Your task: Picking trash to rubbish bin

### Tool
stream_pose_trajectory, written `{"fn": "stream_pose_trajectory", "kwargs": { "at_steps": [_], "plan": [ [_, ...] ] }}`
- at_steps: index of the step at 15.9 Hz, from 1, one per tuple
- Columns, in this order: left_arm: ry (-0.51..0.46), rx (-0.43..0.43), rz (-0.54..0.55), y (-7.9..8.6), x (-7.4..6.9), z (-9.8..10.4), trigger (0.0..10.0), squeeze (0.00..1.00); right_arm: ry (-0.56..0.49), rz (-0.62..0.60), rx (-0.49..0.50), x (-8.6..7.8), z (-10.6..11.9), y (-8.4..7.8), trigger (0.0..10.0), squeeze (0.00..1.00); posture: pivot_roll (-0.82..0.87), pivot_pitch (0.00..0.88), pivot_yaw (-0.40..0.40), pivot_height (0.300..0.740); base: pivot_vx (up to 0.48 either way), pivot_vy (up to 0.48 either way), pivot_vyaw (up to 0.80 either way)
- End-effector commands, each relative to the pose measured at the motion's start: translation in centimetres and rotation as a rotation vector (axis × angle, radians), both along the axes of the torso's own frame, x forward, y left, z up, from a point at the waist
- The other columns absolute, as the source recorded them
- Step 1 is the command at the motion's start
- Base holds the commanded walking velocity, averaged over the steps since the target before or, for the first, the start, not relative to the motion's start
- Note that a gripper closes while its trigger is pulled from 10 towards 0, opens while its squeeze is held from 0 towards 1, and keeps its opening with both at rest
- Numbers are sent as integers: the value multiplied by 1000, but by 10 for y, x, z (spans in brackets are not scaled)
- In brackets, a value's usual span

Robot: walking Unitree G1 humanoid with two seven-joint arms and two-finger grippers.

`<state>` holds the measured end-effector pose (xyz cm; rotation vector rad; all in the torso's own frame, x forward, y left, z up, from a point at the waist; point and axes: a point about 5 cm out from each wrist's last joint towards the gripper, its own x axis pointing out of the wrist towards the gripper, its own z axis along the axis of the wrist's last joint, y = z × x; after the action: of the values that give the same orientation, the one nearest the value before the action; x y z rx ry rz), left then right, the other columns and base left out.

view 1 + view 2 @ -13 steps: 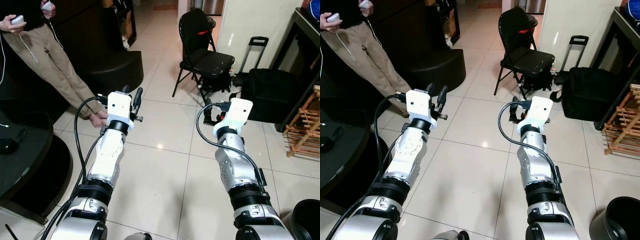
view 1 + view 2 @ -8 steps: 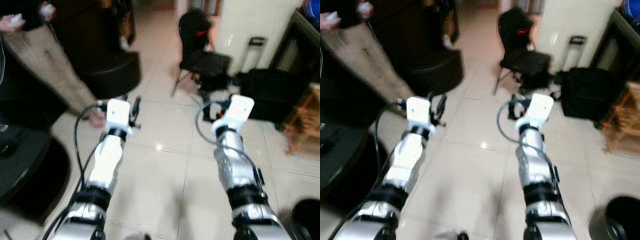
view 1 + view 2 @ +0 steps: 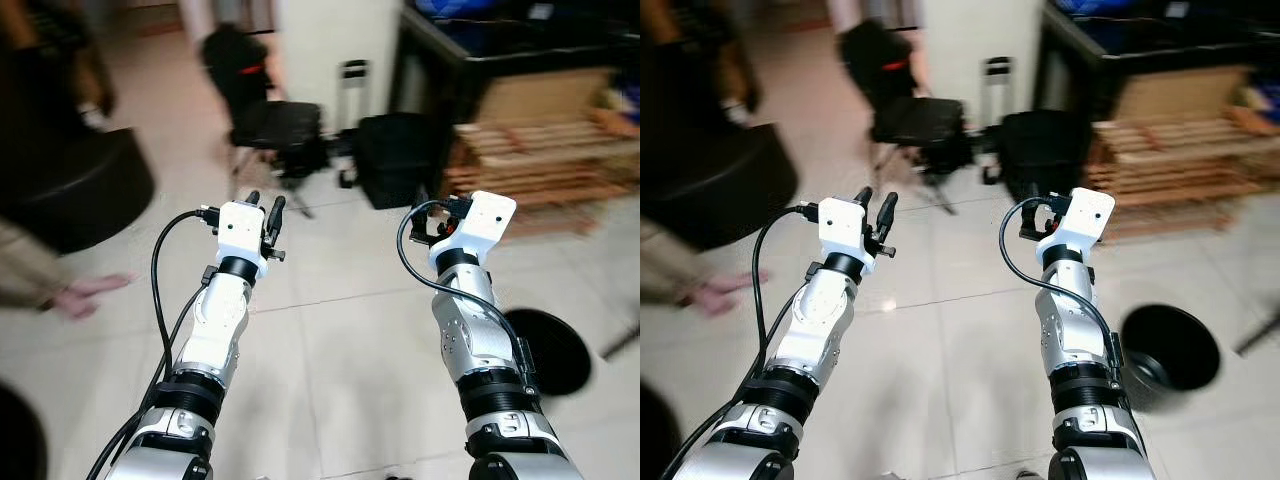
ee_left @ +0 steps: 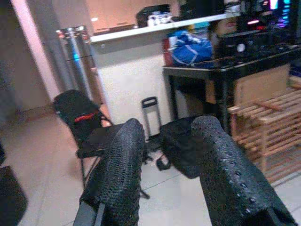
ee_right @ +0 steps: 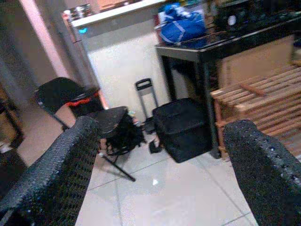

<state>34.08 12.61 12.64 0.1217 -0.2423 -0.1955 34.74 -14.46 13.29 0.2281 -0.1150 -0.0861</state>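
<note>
A black round rubbish bin (image 3: 1168,312) stands on the tiled floor at the right, just beyond my right forearm, its mouth facing up. Both arms are held out in front at chest height, over bare floor. My left gripper (image 3: 266,199) points forward with its two black fingers (image 4: 122,174) a little apart and nothing between them. My right gripper (image 3: 1032,215) is level with it, left of the bin and higher; in its wrist view its fingers (image 5: 56,174) stand wide apart and hold nothing. The picture is blurred by motion.
Ahead stand a black folding chair (image 3: 270,120), a black wheeled suitcase (image 3: 395,160) and a wooden slatted rack (image 3: 540,160) under a dark table holding a blue bag (image 4: 190,47). A dark round pouffe (image 3: 70,190) and a person's foot (image 3: 85,295) are at the left.
The whole view has swung to the right, so the camera turned. The bin now lies further into the picture and the person has slid to the left edge. The arms keep their pose.
</note>
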Motion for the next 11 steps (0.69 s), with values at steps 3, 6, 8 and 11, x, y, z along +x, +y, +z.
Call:
{"fn": "stream_pose_trajectory", "kwargs": {
  "at_steps": [3,6,8,11],
  "plan": [
    [19,15,16,3,0,-3,10000,0,-11,10,5,2,5,1,10000,0,-31,0,82,740,0,0,-800],
    [29,36,25,3,0,-5,10000,0,-16,14,5,1,6,2,10000,0,-22,0,85,740,0,0,-800],
    [28,33,34,3,1,-5,10000,0,-12,19,5,1,5,3,10000,0,-17,0,80,740,0,-240,-800],
    [29,29,41,5,0,-5,10000,0,-9,21,3,2,5,3,10000,0,-14,0,78,740,0,0,-800]
  ]
}}
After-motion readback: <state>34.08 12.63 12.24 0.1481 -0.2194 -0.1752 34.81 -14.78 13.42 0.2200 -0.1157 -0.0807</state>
